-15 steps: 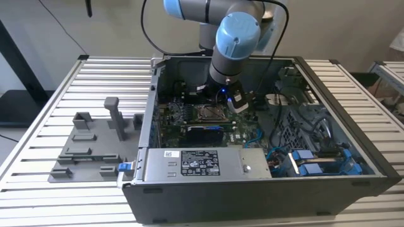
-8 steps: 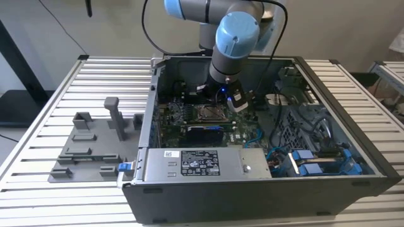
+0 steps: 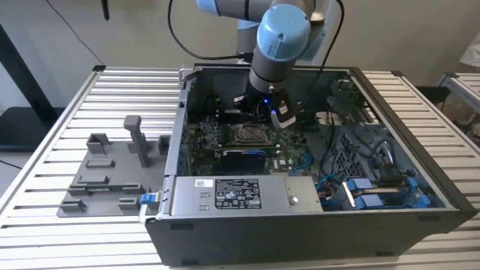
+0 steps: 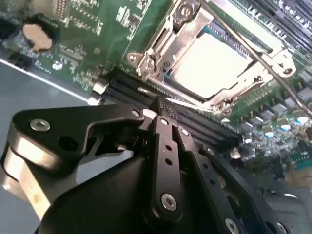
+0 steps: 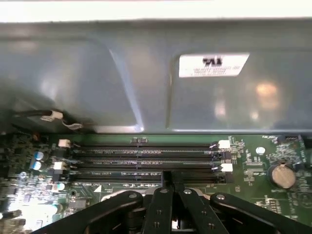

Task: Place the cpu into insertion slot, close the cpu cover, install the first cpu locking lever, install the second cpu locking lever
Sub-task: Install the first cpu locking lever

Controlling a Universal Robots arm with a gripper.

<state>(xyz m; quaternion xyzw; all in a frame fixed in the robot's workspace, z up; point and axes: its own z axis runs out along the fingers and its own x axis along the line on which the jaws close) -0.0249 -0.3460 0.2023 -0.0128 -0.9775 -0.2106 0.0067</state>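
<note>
Inside the computer case [image 3: 420, 185], the chip [image 4: 207, 61] is already seated under its closed metal cover [image 4: 161, 46], so the empty, pinched-shut gripper [image 4: 163, 108] by the memory slots [image 5: 146, 161] is probably best lined up squarely on the lever [image 4: 253, 48]

A shiny silver metal cpu [image 4: 210, 63] is framed by a bright metal cpu cover [image 4: 161, 53]; the gripper [image 4: 163, 109] is matt black, the circuit board [image 4: 92, 44] glossy green.

The arm [image 3: 279, 42] has light-blue joint caps and grey tubes, ending in a black gripper [image 4: 163, 113] (silver screws on its linkages).
</note>
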